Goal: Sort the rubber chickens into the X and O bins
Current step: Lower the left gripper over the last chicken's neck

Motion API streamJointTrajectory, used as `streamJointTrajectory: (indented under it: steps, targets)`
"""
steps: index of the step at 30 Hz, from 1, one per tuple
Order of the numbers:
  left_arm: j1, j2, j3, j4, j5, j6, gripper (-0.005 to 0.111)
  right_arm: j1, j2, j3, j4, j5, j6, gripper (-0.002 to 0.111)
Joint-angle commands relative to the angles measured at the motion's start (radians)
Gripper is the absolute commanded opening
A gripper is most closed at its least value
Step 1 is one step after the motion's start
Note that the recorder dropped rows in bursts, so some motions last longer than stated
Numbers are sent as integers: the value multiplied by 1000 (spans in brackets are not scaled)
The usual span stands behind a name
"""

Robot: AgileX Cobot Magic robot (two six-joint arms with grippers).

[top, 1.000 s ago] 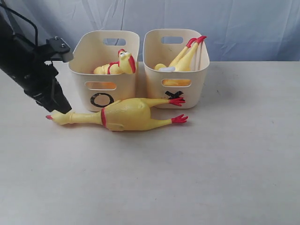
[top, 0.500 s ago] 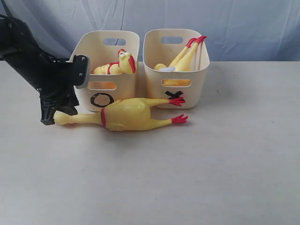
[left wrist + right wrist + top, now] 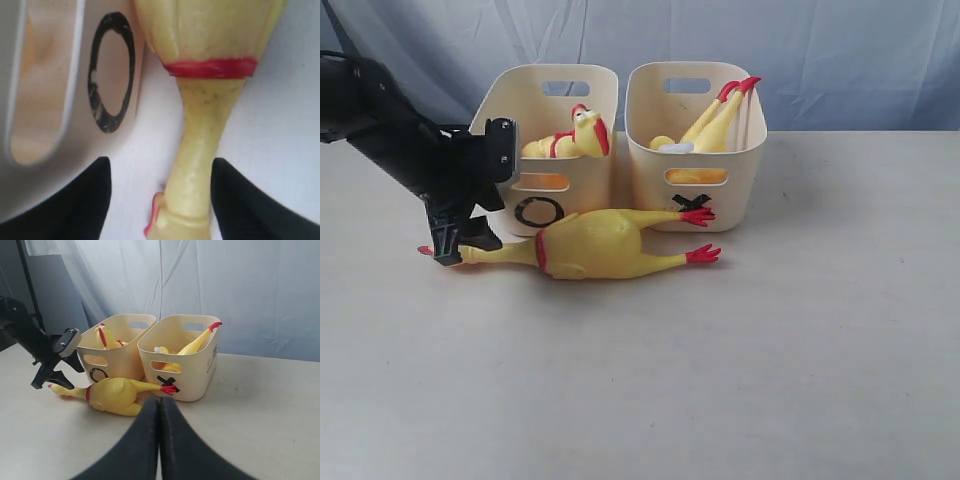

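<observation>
Neck of the loose chicken [image 3: 590,243] inside the parted left tool [image 3: 159,167]; right tool [image 3: 160,407] together.

Left gripper [image 3: 465,249] at the neck of a rubber chicken [image 3: 590,245] flat before the O bin [image 3: 577,192].

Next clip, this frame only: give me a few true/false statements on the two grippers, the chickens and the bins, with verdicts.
1. The left gripper is open, with its jaws on either side of the loose chicken's neck. True.
2. The right gripper is shut on a chicken. False: its jaws are together with nothing between them.
3. The X bin is empty. False: it holds a second chicken, whose red feet poke above the rim.
4. The O bin holds a third chicken with its head up. True.
</observation>
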Motion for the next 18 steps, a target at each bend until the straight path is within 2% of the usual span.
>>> streamJointTrajectory:
  steps: [1, 13, 18]
  targets:
    - [-6, 45, 6, -17, 14, 30, 56, -3, -7, 4, 0, -5, -8, -1]
    - [-6, 43, 6, -6, 34, 28, 55, -3, -7, 4, 0, -5, -8, -1]
    - [-6, 1, 6, 22, 55, 24, 45, -3, -7, 4, 0, -5, -8, -1]
